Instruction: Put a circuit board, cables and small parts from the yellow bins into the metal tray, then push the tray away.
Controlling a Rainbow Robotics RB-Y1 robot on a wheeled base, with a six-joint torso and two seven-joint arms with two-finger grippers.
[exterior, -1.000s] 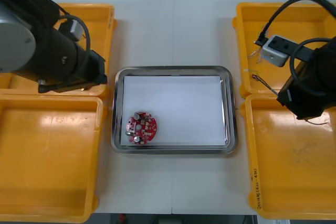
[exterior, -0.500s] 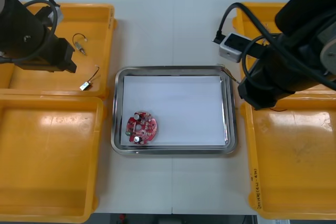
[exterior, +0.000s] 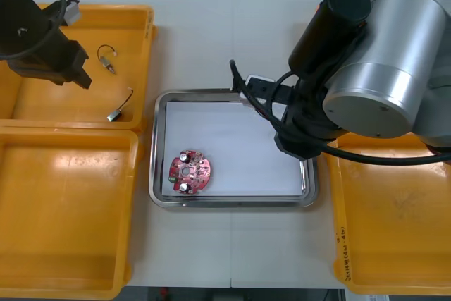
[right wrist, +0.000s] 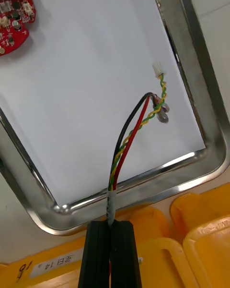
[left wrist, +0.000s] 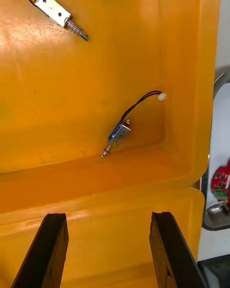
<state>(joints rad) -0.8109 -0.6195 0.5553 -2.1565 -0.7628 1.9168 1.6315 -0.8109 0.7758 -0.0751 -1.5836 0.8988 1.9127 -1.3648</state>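
1. The right gripper (right wrist: 111, 225) hangs above the metal tray (exterior: 153, 147), over its right edge, with the right arm across that side of the tray in the front view.
2. Its fingers (right wrist: 98, 252) are nearly together, pinching a red and yellow cable (right wrist: 136, 125) that is bundled with a black strand and a green one.
3. The cable runs out from the fingertips over the tray's white inside. Its small white plug sits just beside the tray's far rim, towards the middle of that rim. Whether it touches the white surface cannot be told.
4. A round red circuit board (exterior: 189, 171) lies flat in the tray's near left corner.
5. The left gripper (left wrist: 108, 216) hovers above the far left yellow bin (exterior: 144, 33), at the counter's (exterior: 232, 33) far left corner. Its fingers (left wrist: 53, 240) stand wide apart and hold nothing.
6. Two small metal parts lie in that bin, well apart. One (left wrist: 120, 134) is close to the bin's near right corner and the other (left wrist: 55, 12) is farther in. Each has a thin black lead.
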